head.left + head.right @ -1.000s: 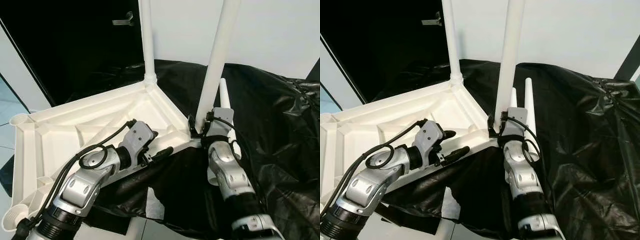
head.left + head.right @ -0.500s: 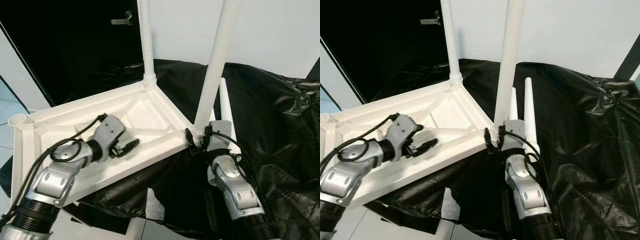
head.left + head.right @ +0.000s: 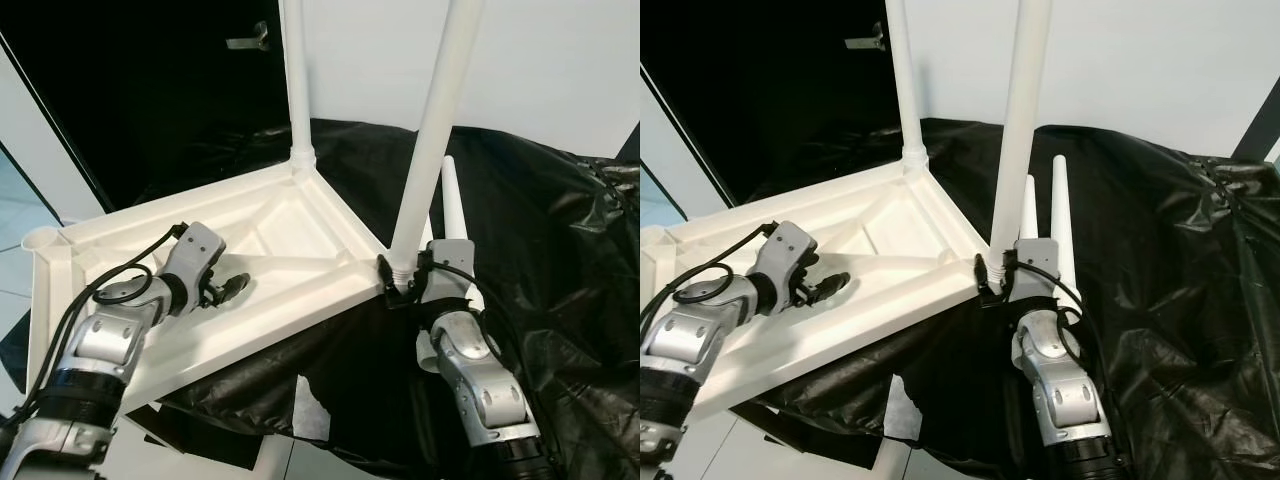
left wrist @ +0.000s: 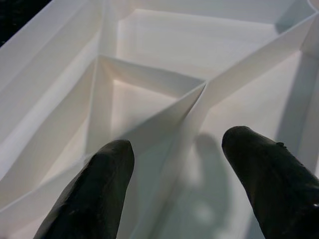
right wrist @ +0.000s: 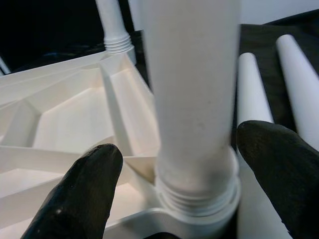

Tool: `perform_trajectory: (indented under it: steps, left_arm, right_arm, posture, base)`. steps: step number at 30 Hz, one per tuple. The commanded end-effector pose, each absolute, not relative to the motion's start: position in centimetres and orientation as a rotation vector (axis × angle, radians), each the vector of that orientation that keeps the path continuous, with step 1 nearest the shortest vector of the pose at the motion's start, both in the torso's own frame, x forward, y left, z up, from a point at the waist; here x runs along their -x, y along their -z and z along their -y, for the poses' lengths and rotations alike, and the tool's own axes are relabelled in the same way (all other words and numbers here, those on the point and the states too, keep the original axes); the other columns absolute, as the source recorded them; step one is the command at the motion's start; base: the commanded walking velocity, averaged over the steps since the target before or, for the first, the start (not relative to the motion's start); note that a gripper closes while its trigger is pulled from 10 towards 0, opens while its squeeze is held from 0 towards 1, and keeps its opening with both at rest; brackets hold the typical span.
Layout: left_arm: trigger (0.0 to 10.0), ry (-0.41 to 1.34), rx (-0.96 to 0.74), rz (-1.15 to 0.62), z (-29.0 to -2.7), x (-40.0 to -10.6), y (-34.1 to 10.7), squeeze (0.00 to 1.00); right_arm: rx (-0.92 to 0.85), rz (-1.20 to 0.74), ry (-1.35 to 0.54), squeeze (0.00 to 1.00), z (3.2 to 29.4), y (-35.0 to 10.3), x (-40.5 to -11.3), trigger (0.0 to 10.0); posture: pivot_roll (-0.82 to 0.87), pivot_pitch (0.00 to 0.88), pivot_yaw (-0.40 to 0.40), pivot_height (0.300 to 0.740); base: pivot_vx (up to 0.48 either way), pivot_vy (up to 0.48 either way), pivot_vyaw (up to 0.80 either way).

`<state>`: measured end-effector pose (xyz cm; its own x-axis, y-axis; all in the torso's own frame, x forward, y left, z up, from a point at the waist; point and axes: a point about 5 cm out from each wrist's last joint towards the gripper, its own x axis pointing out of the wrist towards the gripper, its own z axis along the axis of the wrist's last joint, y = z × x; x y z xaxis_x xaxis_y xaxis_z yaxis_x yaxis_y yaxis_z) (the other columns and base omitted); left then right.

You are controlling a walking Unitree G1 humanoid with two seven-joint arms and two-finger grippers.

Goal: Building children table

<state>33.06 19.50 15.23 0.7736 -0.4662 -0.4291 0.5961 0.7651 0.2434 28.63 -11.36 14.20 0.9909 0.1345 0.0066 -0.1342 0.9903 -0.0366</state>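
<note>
The white plastic table top [image 3: 300, 215] lies upside down, ribs facing up. One white leg [image 3: 297, 80] stands screwed in at its far corner. A second leg [image 3: 430, 150] stands at the near right corner. My right gripper [image 3: 398, 278] is open at this leg's base, one finger [image 5: 94, 189] on each side, not pressing it. My left gripper [image 3: 235, 285] hovers open over the ribs in the middle of the top, nothing between its fingers [image 4: 99, 184]. Two loose legs [image 3: 1060, 215] lie on the black sheet just behind my right gripper.
A crumpled black plastic sheet [image 3: 550, 230] covers the surface under and right of the table top. An empty leg socket [image 3: 40, 240] shows at the top's left corner. A dark doorway with a handle [image 3: 245, 42] lies behind; a white wall stands at the back right.
My left gripper has drawn back from the top's near edge to over the middle ribs. The right gripper stays at the near leg's base.
</note>
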Motion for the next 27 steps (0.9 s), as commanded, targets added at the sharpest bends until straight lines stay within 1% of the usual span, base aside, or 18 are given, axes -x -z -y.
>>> perform_trajectory:
  steps: [1, 3, 4, 7, 8, 9, 10, 11, 12, 13, 14, 16, 18, 21, 24, 25, 26, 27]
  left_arm:
    - [10.0, 0.387, -0.391, -0.348, -20.2, -33.9, -15.0, 0.0]
    - [10.0, 0.39, -0.372, -0.347, -19.6, -34.2, -14.9, 0.0]
    - [5.0, 0.397, -0.357, -0.353, -19.0, -34.3, -14.8, 0.0]
    - [4.8, 0.401, -0.347, -0.357, -18.5, -34.4, -14.7, 0.0]
    - [0.0, 0.395, -0.336, -0.372, -18.3, -34.5, -14.4, 0.0]
    - [1.9, 0.381, -0.331, -0.391, -18.4, -34.5, -14.1, 0.0]
    - [6.7, 0.362, -0.334, -0.407, -18.7, -34.5, -13.8, 0.0]
    - [6.3, 0.341, -0.332, -0.414, -19.0, -34.5, -13.8, 0.0]
    - [6.3, 0.341, -0.332, -0.414, -19.0, -34.5, -13.8, 0.0]
    - [7.5, 0.325, -0.335, -0.413, -19.3, -34.6, -13.8, 0.0]
    - [10.0, 0.306, -0.345, -0.406, -19.7, -34.8, -14.1, 0.0]
    - [10.0, 0.306, -0.345, -0.406, -19.7, -34.8, -14.1, 0.0]
    - [10.0, 0.317, -0.346, -0.358, -20.1, -34.9, -15.4, 0.0]
    - [10.0, 0.337, -0.337, -0.329, -20.1, -34.9, -16.2, 0.0]
    - [10.0, 0.407, -0.35, -0.27, -19.8, -34.5, -17.5, 0.0]
    - [10.0, 0.443, -0.341, -0.264, -19.6, -34.2, -17.8, 0.2]
    - [10.0, 0.474, -0.339, -0.251, -19.4, -34.0, -17.9, 1.0]
    - [10.0, 0.474, -0.339, -0.251, -19.4, -34.0, -17.9, 1.0]
  right_arm:
    - [0.031, 0.006, -0.128, 0.0, 11.3, -14.4, -28.6, 10.0]
    - [0.03, 0.008, -0.128, 0.0, 11.2, -14.5, -28.6, 10.0]
    - [0.031, 0.012, -0.128, 0.0, 11.1, -14.6, -28.6, 10.0]
    - [0.03, 0.019, -0.129, 0.0, 11.1, -14.7, -28.6, 10.0]
    - [0.021, 0.028, -0.133, 0.0, 11.1, -15.0, -28.5, 10.0]
    - [0.007, 0.036, -0.155, 0.0, 11.0, -15.2, -28.3, 10.0]
    - [-0.004, 0.046, -0.183, 0.0, 10.7, -15.4, -28.0, 10.0]
    - [-0.02, 0.054, -0.215, 0.0, 10.4, -15.5, -27.7, 10.0]
    - [-0.02, 0.054, -0.215, 0.0, 10.4, -15.5, -27.7, 10.0]
    - [-0.032, 0.06, -0.246, 0.0, 10.2, -15.7, -27.4, 10.0]
    - [-0.035, 0.065, -0.272, 0.0, 10.0, -15.8, -27.0, 10.0]
    - [-0.035, 0.065, -0.272, 0.0, 10.0, -15.8, -27.0, 10.0]
    - [-0.015, 0.075, -0.328, 0.0, 10.0, -15.9, -26.0, 10.0]
    - [-0.002, 0.081, -0.348, 0.0, 10.3, -16.0, -25.4, 10.0]
    - [0.016, 0.077, -0.38, 0.0, 11.0, -15.9, -24.6, 10.0]
    - [0.027, 0.07, -0.391, 0.0, 11.3, -15.8, -24.3, 10.0]
    - [0.038, 0.059, -0.416, 0.0, 11.6, -15.7, -24.0, 10.0]
    - [0.038, 0.059, -0.416, 0.0, 11.6, -15.7, -24.0, 10.0]
  posture:
    - [0.03, 0.0, 0.034, 0.74]
    - [0.03, 0.0, 0.036, 0.74]
    - [0.02, 0.0, 0.04, 0.74]
    - [0.02, 0.0, 0.041, 0.74]
    - [0.01, 0.0, 0.045, 0.74]
    - [0.01, 0.0, 0.045, 0.74]
    - [0.01, 0.0, 0.048, 0.74]
    - [0.01, 0.0, 0.048, 0.74]
    - [0.01, 0.0, 0.048, 0.74]
    - [0.01, 0.0, 0.047, 0.74]
    - [0.01, 0.0, 0.045, 0.74]
    - [0.01, 0.0, 0.045, 0.74]
    - [0.01, 0.0, 0.044, 0.74]
    - [0.01, 0.0, 0.042, 0.74]
    - [0.01, 0.0, 0.043, 0.74]
    - [0.01, 0.0, 0.041, 0.74]
    - [0.01, 0.0, 0.042, 0.74]
    - [0.01, 0.0, 0.042, 0.74]
  base:
    - [0.0, 0.0, 0.0]
    - [0.0, 0.0, 0.0]
    - [0.0, 0.0, 0.0]
    - [0.0, 0.0, 0.0]
    - [0.0, 0.0, 0.0]
    - [0.0, 0.0, 0.0]
    - [0.0, 0.0, 0.0]
    - [0.0, 0.0, 0.0]
    - [0.0, 0.0, 0.0]
    - [0.0, 0.0, 0.0]
    - [0.0, 0.0, 0.0]
    - [0.0, 0.0, 0.0]
    - [0.0, 0.0, 0.0]
    - [0.0, 0.0, 0.0]
    - [0.0, 0.0, 0.0]
    - [0.0, 0.0, 0.0]
    - [0.0, 0.0, 0.0]
    - [0.0, 0.0, 0.0]
